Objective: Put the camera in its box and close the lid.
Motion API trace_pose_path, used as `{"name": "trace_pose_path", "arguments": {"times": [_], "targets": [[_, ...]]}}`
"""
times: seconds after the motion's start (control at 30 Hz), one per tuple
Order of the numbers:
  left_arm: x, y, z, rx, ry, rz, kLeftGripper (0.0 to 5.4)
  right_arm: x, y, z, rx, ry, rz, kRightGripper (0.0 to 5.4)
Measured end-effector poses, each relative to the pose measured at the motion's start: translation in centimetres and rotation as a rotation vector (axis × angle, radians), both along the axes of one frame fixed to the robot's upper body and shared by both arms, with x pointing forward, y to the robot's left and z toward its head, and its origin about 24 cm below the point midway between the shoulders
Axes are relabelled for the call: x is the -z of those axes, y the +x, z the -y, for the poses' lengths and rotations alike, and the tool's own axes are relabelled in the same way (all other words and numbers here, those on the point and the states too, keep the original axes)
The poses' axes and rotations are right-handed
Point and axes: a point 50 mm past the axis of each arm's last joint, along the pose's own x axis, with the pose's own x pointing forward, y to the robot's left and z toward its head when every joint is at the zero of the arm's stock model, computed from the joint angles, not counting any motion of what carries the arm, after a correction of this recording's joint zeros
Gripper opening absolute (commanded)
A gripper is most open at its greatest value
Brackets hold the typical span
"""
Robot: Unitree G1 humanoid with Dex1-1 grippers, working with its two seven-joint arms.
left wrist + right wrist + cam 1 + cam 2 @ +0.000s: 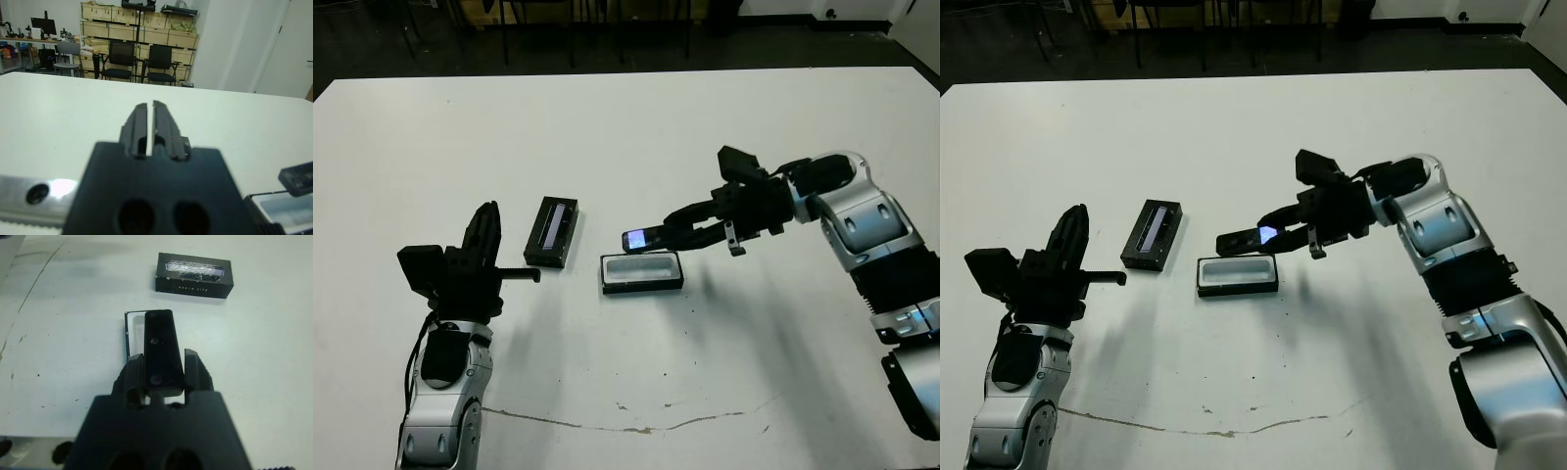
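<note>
Holding the camera (644,237) clamped in our right gripper (674,231), we hover it just above the open box (642,273); the lid (551,231) lies left, and our left gripper (486,227) is pinched narrow, empty.

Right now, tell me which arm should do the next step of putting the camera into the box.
The right. Its end effector already grips the camera, held just above the open box. The left end effector is shut and empty, off beyond the lid, on the side away from the box.
</note>
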Motion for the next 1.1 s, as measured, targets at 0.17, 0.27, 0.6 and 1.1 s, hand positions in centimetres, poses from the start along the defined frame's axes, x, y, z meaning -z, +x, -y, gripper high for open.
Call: {"name": "trace_pose_path", "arguments": {"times": [0.17,0.27,0.6,1.1], "targets": [[0.0,0.0,0.0,-0.002,0.007,0.000,0.00,0.2,-0.1,-0.2,-0.003,-0.001,-0.024,0.63],[0.0,0.0,0.0,-0.002,0.008,0.000,0.00,0.2,-0.1,-0.3,-0.010,-0.002,-0.024,0.63],[0.0,0.0,0.0,-0.005,0.002,-0.002,0.00,0.5,-0.4,-0.7,-0.035,-0.034,-0.010,0.63],[0.0,0.0,0.0,-0.007,0.006,-0.003,0.00,1.5,-0.6,-0.9,-0.027,-0.066,-0.039,0.63]]}}
